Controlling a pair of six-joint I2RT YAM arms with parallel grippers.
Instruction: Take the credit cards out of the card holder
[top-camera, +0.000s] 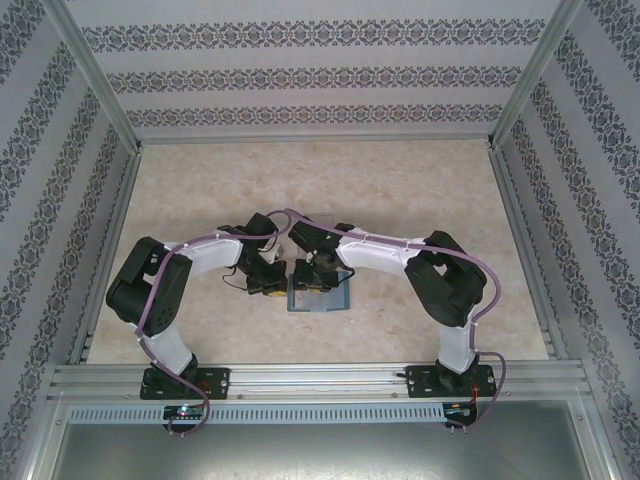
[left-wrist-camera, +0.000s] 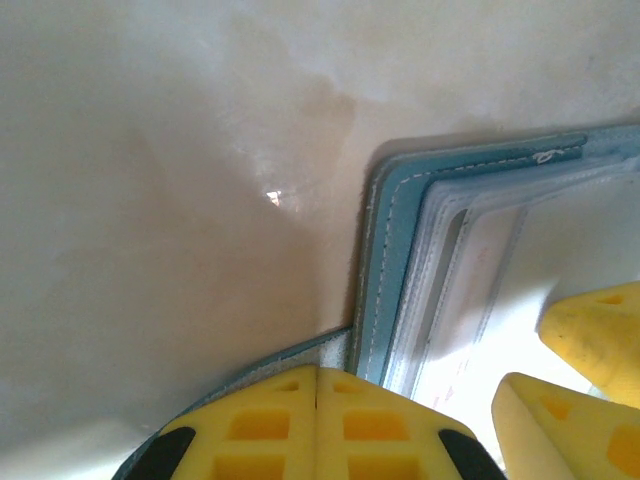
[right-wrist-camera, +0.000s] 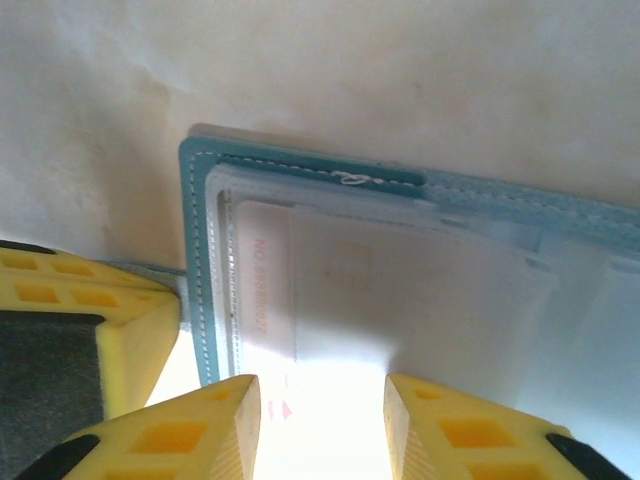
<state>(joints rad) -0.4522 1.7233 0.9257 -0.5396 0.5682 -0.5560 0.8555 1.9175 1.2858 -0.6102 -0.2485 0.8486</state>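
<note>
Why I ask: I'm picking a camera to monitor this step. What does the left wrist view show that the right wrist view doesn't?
Left wrist: the left end effector, shut, tips at the strap tab of the card holder. Right wrist: the right end effector open above the clear pocket, with red lettering readable on the card inside. Both: the open teal card holder lying on the pale table.

Soft stitched card holder (right-wrist-camera: 197, 260), glossy table (left-wrist-camera: 150, 200)
</note>
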